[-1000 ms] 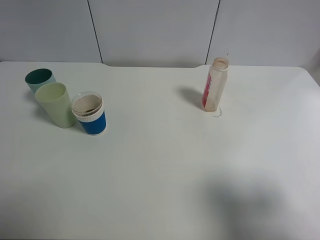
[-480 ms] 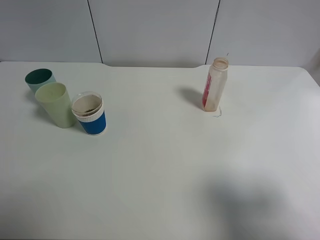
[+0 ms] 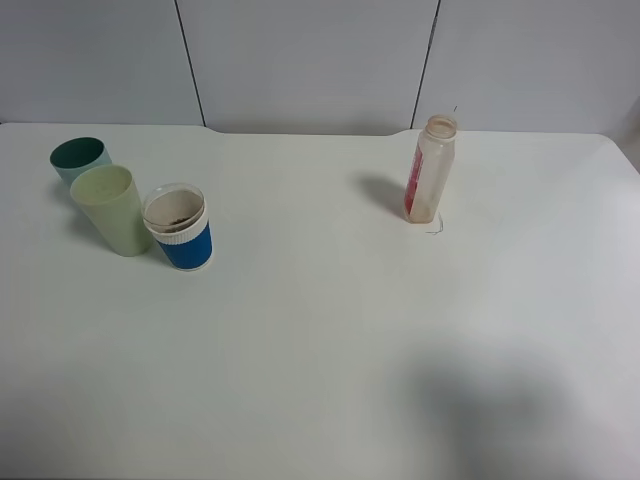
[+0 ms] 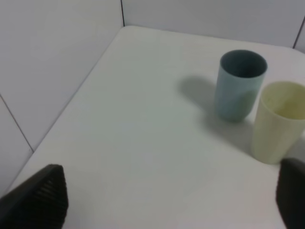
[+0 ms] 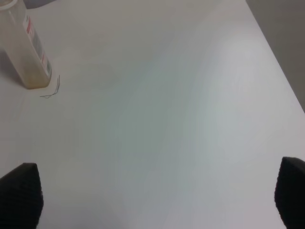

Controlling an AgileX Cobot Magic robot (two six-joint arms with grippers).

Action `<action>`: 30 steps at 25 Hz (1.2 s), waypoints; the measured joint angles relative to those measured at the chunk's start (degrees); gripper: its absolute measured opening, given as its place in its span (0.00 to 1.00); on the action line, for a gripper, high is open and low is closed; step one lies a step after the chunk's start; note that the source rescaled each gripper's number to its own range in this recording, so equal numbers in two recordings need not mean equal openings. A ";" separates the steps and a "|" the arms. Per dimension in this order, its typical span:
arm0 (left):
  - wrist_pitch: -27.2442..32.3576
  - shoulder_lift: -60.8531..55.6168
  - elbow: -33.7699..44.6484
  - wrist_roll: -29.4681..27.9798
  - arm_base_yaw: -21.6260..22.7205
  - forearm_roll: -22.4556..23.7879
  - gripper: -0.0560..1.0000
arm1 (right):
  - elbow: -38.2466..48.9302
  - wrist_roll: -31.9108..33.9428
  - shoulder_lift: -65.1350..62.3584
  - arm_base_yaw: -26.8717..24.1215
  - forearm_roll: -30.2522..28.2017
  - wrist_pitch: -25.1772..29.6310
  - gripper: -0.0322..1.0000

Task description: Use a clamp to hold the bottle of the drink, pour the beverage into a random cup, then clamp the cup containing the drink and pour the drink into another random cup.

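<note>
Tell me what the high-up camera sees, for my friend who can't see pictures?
A white table holds three cups at the left: a dark teal tumbler, a pale yellow-green tumbler and a short blue-and-white cup. A slim bottle with a red label stands alone at the right.

From the high camera neither of my arms shows at all. In my left wrist view my left gripper is cut to two dark fingertips at the picture's corners, and the yellow-green cup runs off the side edge. The blue-and-white cup holds something dark at the bottom, too small to tell what. In my right wrist view my right gripper again shows only corner tips, and the bottle loses its neck past the edge. Its red label's print is unreadable. The teal cup is partly hidden behind the yellow-green one.
</note>
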 joint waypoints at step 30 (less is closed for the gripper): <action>7.45 0.00 0.60 -1.72 0.00 -1.70 0.69 | 0.00 0.00 0.00 0.00 0.00 0.00 0.98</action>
